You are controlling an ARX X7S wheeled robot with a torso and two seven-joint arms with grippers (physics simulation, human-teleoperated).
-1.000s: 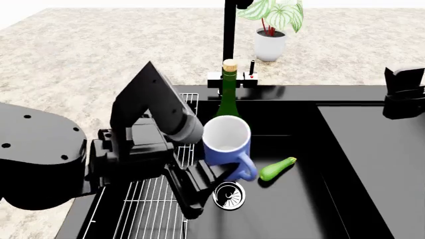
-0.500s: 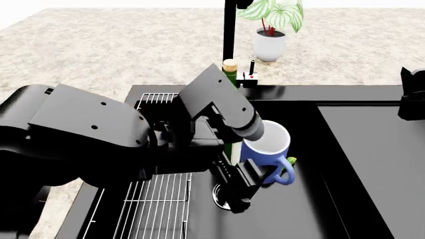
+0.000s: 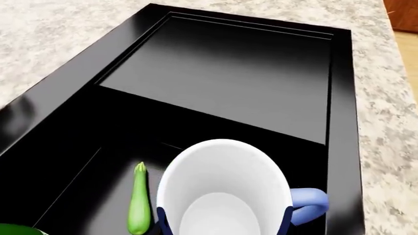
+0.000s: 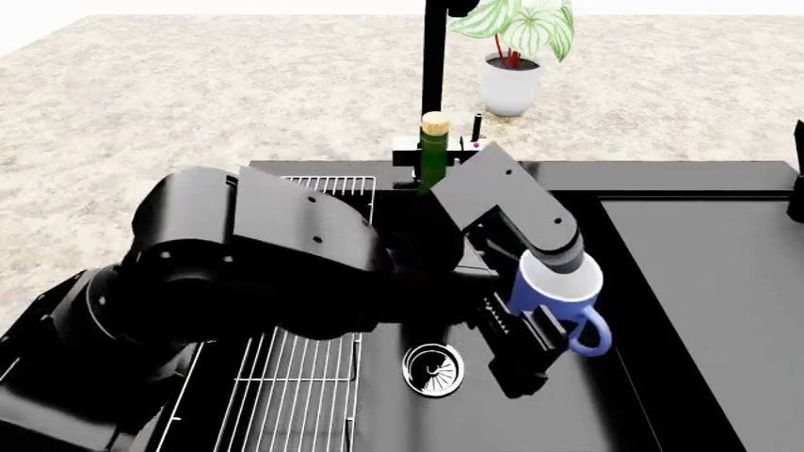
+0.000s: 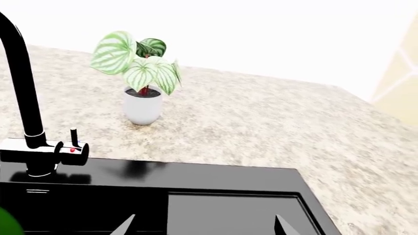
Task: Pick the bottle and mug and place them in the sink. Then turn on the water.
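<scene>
The blue mug (image 4: 559, 282) with its white inside hangs tilted over the right part of the black sink's (image 4: 590, 184) basin, handle towards the drainboard. My left gripper (image 4: 528, 344) is shut on it from the side. In the left wrist view the mug (image 3: 222, 191) fills the near foreground above the basin floor. The green bottle (image 4: 434, 155) stands upright at the back of the basin by the faucet (image 4: 434, 56), with most of its body hidden behind my left arm. My right gripper (image 5: 204, 226) is open and empty over the drainboard. No water runs.
A small green zucchini (image 3: 138, 208) lies on the basin floor beside the mug. The steel drain (image 4: 434, 369) and white wire rack (image 4: 296, 395) are left of the gripper. A potted plant (image 4: 511, 80) stands on the counter behind the faucet. The flat drainboard (image 3: 222, 83) lies beyond the mug.
My left arm has carried the mug rightward across the basin, past the drain. The right gripper has slid almost out of the head view at the right edge.
</scene>
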